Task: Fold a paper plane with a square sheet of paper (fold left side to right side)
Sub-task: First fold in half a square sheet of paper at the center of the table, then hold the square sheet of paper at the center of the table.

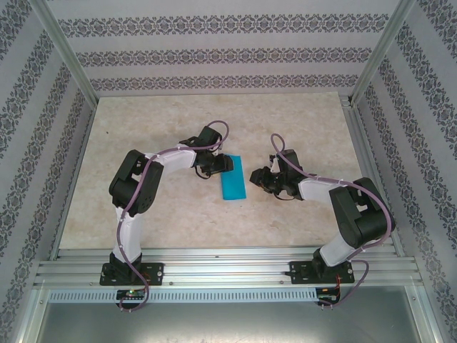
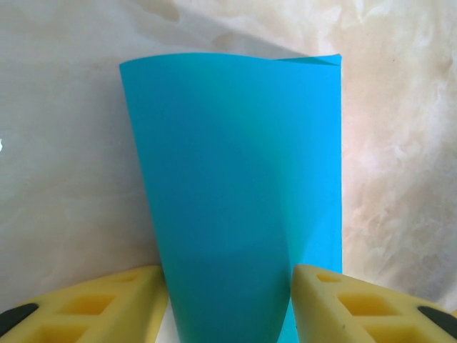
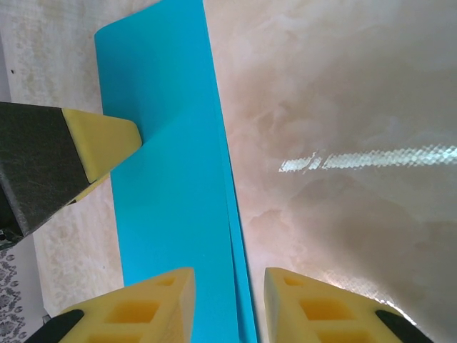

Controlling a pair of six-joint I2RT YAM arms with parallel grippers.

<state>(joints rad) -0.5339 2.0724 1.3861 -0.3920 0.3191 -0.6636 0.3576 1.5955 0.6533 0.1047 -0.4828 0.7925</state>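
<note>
The square sheet of paper point(image 1: 233, 185) is teal-blue and lies on the table between the two arms, folded over into a narrow upright strip. In the left wrist view the paper point(image 2: 235, 179) bulges up in a soft curve and runs between the yellow fingers of my left gripper point(image 2: 230, 275), which stand apart on either side of it. The left gripper point(image 1: 218, 166) is at the strip's upper left. One of its fingertips point(image 3: 100, 139) rests at the paper's point(image 3: 168, 143) left edge. My right gripper point(image 3: 228, 275) is open over the doubled right edge, beside the strip point(image 1: 263, 179).
The table point(image 1: 171, 128) is beige and marbled. Patterned walls and aluminium posts point(image 1: 68, 53) close in the left, back and right. A metal rail point(image 1: 228, 261) with the arm bases runs along the near edge.
</note>
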